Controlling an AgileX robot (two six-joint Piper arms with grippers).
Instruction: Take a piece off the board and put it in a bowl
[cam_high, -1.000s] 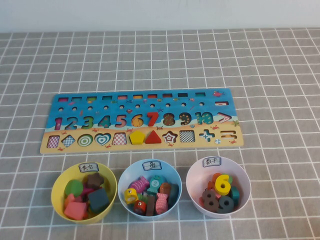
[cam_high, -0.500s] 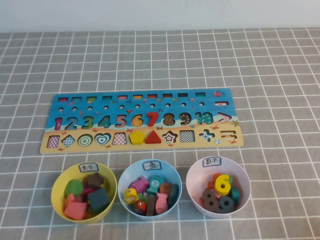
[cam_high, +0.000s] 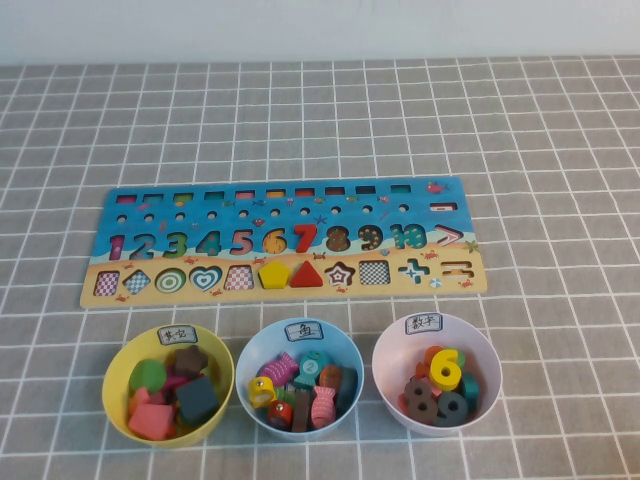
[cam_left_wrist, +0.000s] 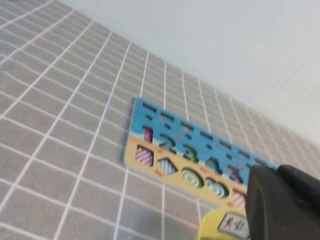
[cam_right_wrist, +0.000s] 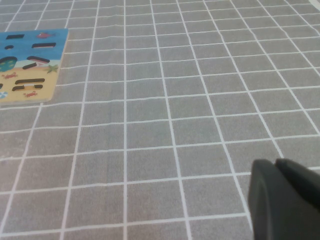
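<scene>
Right now my left gripper (cam_left_wrist: 282, 200) and right gripper (cam_right_wrist: 285, 197) hang off the board (cam_high: 280, 240); both are shut. I should descend squarely over the piece (cam_high: 271, 273) mid-tabletop.

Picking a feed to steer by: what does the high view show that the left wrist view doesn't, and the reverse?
High view only: the yellow pentagon piece seated in its slot, the light blue bowl and pink-white bowl; neither pincer appears. Left wrist view only: the left pincer, a dark shape at the frame's corner. Both: the board and the yellow bowl. The right pincer shows only in its own view.
</scene>
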